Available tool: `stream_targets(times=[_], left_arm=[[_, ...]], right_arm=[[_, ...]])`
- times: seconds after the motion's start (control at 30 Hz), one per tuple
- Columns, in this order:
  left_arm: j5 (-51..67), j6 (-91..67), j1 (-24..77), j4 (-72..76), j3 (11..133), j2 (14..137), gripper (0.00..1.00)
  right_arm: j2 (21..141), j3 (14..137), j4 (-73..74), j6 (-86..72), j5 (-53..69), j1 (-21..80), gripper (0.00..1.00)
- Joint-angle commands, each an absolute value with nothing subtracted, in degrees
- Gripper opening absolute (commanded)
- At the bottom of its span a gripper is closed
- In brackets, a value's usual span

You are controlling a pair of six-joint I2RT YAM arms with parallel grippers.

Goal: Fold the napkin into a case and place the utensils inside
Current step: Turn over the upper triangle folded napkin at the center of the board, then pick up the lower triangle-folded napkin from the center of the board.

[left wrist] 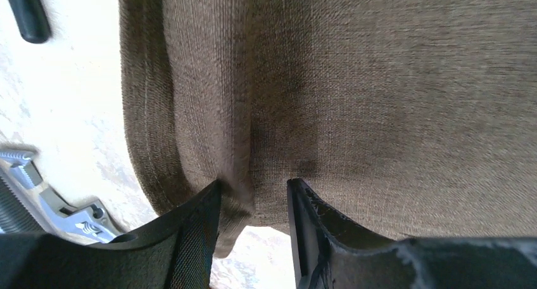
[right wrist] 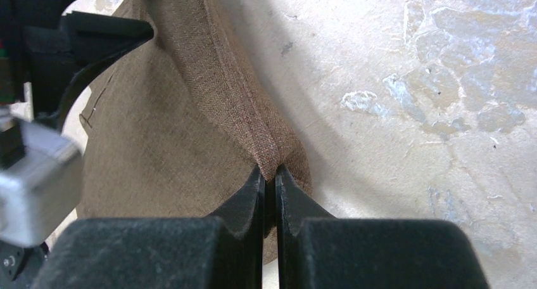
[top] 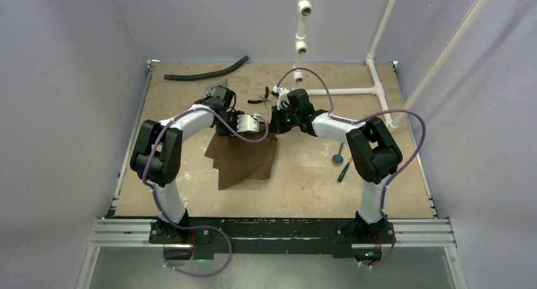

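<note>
Fold only part done: napkin (top: 244, 156) lies mid-worktop (top: 304, 194), doubled over w/ uneven edges, far edge held up btwn both arms. No case yet, I'd say. Utensils (top: 339, 156) lie bare on the worktop at right, beside the right arm, well apart from the cloth; none inside. Left gripper (left wrist: 253, 191): jaws part-open, a cloth ridge btwn them, not pinched. Right gripper (right wrist: 269, 175): jaws closed tight on a napkin fold.
</note>
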State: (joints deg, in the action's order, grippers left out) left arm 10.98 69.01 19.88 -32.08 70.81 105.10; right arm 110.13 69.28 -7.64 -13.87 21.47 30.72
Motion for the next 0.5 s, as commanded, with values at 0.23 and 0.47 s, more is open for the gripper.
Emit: stream_targets(times=[0.23, 0.47], left_arm=[[5.5, 64.3, 18.7, -8.7, 60.6, 103.6, 0.0], [8.6, 59.9, 18.6, -13.5, 61.5, 95.5, 0.0]], right_arm=[[104.1, 66.5, -9.9, -12.4, 19.6, 30.9, 0.02], [102.3, 63.1, -10.1, -11.2, 12.3, 33.6, 0.03]])
